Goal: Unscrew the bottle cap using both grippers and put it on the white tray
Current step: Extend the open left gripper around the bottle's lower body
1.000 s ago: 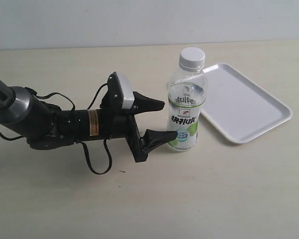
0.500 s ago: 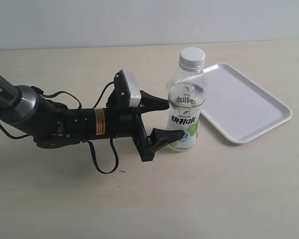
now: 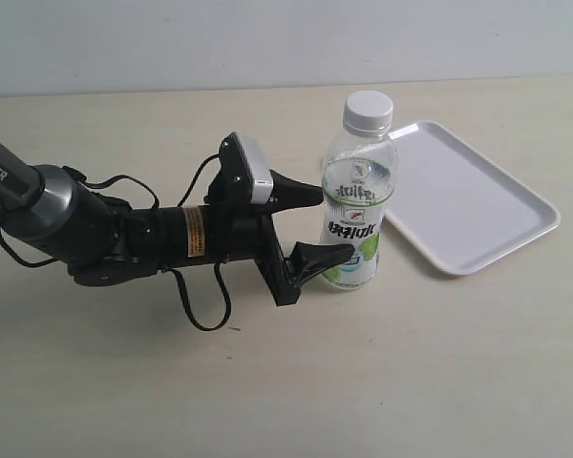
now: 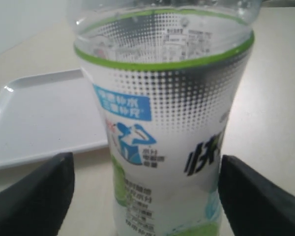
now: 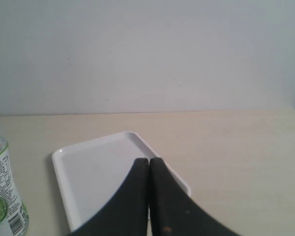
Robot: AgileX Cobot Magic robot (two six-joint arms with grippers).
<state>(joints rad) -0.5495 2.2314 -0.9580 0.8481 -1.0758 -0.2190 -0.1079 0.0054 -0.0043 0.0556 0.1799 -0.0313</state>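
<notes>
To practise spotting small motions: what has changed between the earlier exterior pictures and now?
The left gripper has moved closer to the bottle, rightward in the exterior view; its open jaws now flank it without gripping. The bottle, the bottle cap on it and the white tray stayed put.

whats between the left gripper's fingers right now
The bottle: its labelled body stands between the open fingers. The left wrist view shows it best.
</notes>
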